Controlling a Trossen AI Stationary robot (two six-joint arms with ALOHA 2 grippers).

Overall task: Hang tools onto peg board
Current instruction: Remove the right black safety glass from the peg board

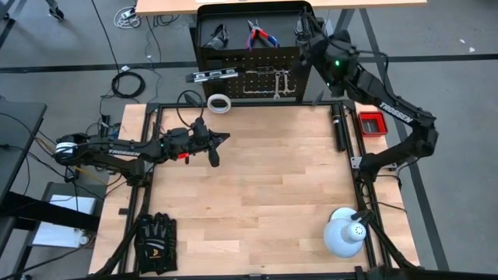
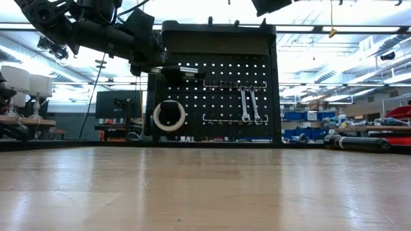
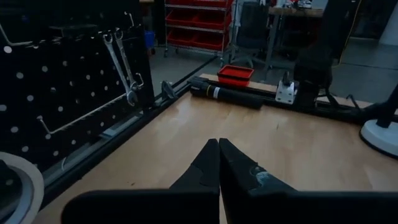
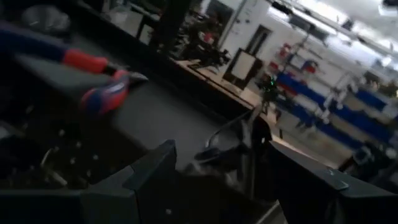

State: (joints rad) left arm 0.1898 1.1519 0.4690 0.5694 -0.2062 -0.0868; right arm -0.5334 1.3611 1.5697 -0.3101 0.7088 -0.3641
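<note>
Right gripper [image 1: 305, 35]: dark, two-fingered, jaws spread wide and holding nothing, poised over the right end of the peg board's top shelf [image 1: 233, 15]; in the right wrist view its fingers [image 4: 155, 168] frame the shelf floor.

Left gripper [image 1: 220, 139]: fingers pressed together to a point, empty, held above the left half of the table [image 1: 264, 202], aimed toward the table's right side.

Peg board [image 2: 218, 83]: upright black metal panel, rows of small round holes, pale wire hooks, standing at the table's far edge; black tray-like shelf on top.

Pliers [image 1: 261, 35]: red-and-blue rounded handles, lying in the shelf near its middle.

Glasses [image 1: 215, 35]: black frame, lying at the shelf's left end.

Wrenches [image 2: 249, 104]: two, slim bright silver, hanging side by side on the panel's right half.

Tape roll [image 2: 169, 115]: white ring, hanging low on the panel's left side.

Level bar [image 1: 211, 75]: dark, slim, straight, mounted high on the left, jutting past the panel's edge.

Table: pale wood planks, smooth, black frame.

Gloves [image 1: 155, 240]: black fabric pair, near-left corner.

Dome lamp [image 1: 345, 233]: white, rounded, near-right corner.

Red box [image 1: 371, 123]: small, rectangular, open-topped, off the table's right rail.

Black cylinder [image 1: 339, 127]: long matte tube lying along the right edge.
</note>
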